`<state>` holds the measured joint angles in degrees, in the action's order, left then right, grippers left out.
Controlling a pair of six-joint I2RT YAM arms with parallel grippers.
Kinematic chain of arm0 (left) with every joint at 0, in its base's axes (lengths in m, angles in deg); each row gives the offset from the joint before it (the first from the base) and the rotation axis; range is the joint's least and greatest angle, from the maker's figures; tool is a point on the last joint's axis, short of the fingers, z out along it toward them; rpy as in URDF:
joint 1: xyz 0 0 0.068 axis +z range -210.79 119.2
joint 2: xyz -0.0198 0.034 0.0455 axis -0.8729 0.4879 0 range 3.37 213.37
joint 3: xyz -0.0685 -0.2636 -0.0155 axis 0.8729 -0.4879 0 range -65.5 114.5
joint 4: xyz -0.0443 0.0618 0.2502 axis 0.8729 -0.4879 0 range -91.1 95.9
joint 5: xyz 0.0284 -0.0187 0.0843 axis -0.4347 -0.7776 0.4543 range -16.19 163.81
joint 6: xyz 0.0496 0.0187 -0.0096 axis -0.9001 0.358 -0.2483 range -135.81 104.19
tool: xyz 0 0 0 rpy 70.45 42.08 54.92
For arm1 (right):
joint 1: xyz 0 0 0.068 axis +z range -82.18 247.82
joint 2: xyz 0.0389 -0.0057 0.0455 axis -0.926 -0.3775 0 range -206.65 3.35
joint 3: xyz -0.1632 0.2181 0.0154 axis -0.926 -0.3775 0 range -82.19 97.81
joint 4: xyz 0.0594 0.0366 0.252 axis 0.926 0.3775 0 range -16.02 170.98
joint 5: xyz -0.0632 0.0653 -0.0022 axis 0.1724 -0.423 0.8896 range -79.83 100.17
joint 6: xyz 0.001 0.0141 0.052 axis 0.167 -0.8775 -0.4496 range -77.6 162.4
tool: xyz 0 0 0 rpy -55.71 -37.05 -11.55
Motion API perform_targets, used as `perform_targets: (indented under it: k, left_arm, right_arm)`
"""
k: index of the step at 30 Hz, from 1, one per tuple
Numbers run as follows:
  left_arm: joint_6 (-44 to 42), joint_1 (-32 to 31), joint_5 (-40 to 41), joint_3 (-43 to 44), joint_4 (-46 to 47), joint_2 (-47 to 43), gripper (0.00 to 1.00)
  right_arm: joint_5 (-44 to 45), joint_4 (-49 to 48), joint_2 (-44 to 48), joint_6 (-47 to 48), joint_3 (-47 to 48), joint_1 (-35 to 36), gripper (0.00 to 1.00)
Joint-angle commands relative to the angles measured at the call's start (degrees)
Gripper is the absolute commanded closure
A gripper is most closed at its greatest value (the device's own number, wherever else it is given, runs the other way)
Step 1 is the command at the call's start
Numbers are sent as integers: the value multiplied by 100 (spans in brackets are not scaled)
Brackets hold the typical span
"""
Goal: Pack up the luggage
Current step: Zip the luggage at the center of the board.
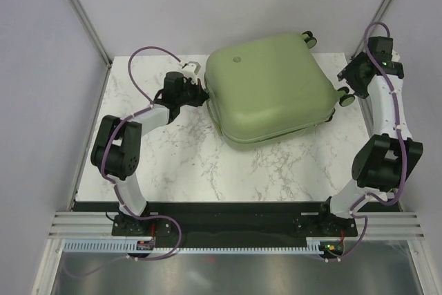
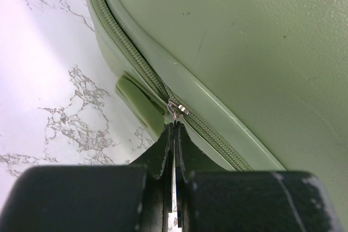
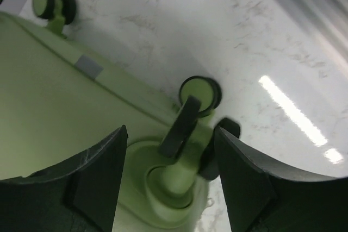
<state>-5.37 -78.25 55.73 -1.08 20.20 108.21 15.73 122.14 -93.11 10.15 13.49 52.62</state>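
Observation:
The luggage (image 1: 269, 91) is a closed sage-green hard-shell suitcase lying flat on the marble table, its wheels toward the right. My left gripper (image 1: 201, 93) is at its left edge, shut on the metal zipper pull (image 2: 175, 113) of the green zipper (image 2: 128, 47) that runs along the shell seam. My right gripper (image 1: 350, 88) is open at the suitcase's right side; its fingers (image 3: 100, 158) straddle a black-and-green caster wheel (image 3: 198, 93) and its green mount (image 3: 174, 183) without gripping.
The white marble table (image 1: 179, 164) carries only the suitcase. A second pair of wheels (image 1: 309, 38) sticks out at the far right corner. Grey walls and metal posts (image 1: 79, 12) close in on both sides.

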Motion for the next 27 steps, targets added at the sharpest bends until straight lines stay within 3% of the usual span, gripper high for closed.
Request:
perform_targets:
  k: [1, 14, 27]
  left_arm:
    - [-103, -39, 24, -237, -640, -51, 98]
    - [-33, -109, 104, -307, -613, -165, 98]
    - [-15, -144, 86, -378, -613, -148, 98]
  right_arm:
    - [67, -17, 119, -1089, 162, 228, 28]
    - [595, -228, 927, -2303, -1121, 342, 28]
    - [955, 246, 1244, -2154, -726, 334, 28]
